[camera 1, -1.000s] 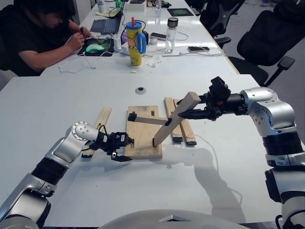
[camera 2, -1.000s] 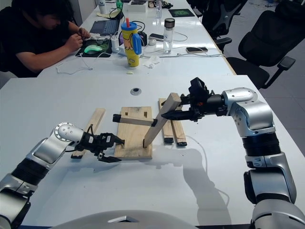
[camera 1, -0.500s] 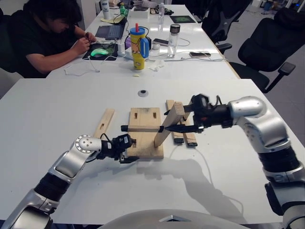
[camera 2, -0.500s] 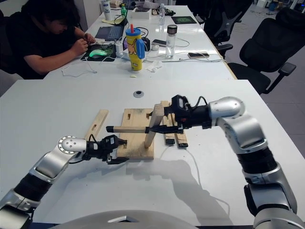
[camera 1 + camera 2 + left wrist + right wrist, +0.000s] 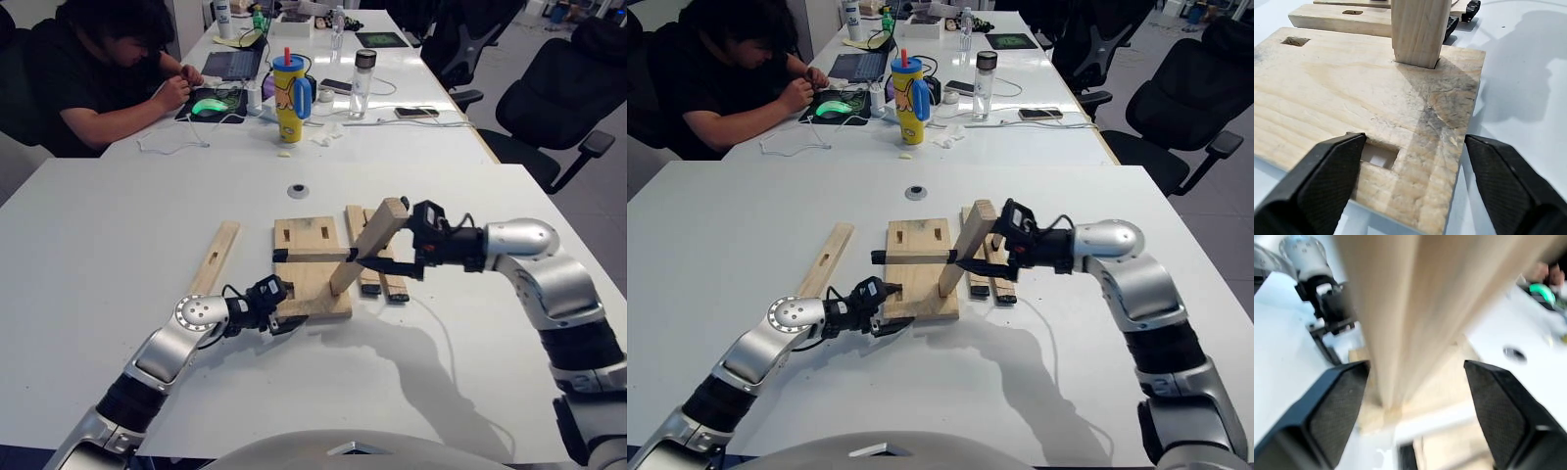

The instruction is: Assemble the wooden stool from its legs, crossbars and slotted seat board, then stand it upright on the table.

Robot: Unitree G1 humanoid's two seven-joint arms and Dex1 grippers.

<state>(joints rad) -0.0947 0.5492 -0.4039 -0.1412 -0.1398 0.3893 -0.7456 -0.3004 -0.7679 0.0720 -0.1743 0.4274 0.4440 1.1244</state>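
The slotted seat board [image 5: 306, 277] lies flat on the white table [image 5: 118, 225]. A wooden leg [image 5: 370, 247] stands tilted with its foot in a slot at the board's near right. A crossbar [image 5: 312, 256] juts left from the leg over the board. My right gripper [image 5: 396, 247] is shut on the leg's upper part, and its fingers [image 5: 1337, 416] flank the leg [image 5: 1405, 318]. My left gripper [image 5: 281, 313] is open at the board's near left corner. Its fingertips [image 5: 1327, 186] straddle the board edge [image 5: 1415, 196] beside an empty slot [image 5: 1378, 155].
Two more legs [image 5: 377, 257] with black end caps lie side by side right of the board. Another slotted piece [image 5: 216, 259] lies to its left. A grommet [image 5: 297, 191] sits behind. A yellow cup [image 5: 289, 83] and bottle [image 5: 362, 70] stand on the far table, with office chairs [image 5: 558, 88] at right.
The head camera has shifted. The leg, foot on the board throughout, stood steeper half a second ago and leans right again. My left gripper has edged closer against the board's near corner.
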